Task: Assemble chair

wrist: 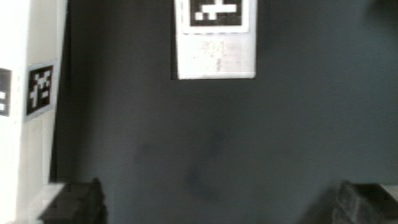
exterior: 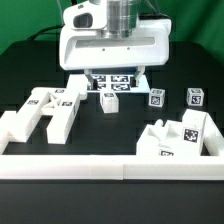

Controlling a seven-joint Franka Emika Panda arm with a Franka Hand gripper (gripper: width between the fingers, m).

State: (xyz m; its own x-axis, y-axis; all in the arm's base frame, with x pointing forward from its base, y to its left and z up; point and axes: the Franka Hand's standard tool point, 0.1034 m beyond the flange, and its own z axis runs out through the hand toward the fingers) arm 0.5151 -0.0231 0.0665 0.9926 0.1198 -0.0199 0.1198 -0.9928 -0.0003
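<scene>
Frame (exterior: 45, 112): white H-shaped chair part, flat on the black worktop (exterior: 120, 128), off to the exterior view's left of the tool (exterior: 117, 75) and nearer the wall (exterior: 110, 166).
Tool: hangs over the back middle of the worktop. Its two fingers (wrist: 71, 200) stand wide apart with nothing between them.
Marker board (exterior: 115, 84): flat on the worktop, close by the tool's fingers.
First peg (exterior: 108, 101): small white block with a tag on top, just in front of the tool, not touching it.
Second peg (exterior: 157, 97): a bit to the exterior view's right of the tool.
Third peg (exterior: 194, 97): further to that side, well apart from the tool.
Seat (exterior: 182, 138): chunky white part with tags, to the exterior view's right of the tool and well in front, close to the wall.
Wrist view: two white tagged parts lie out past the fingertips, not touching; which parts, I cannot tell.
</scene>
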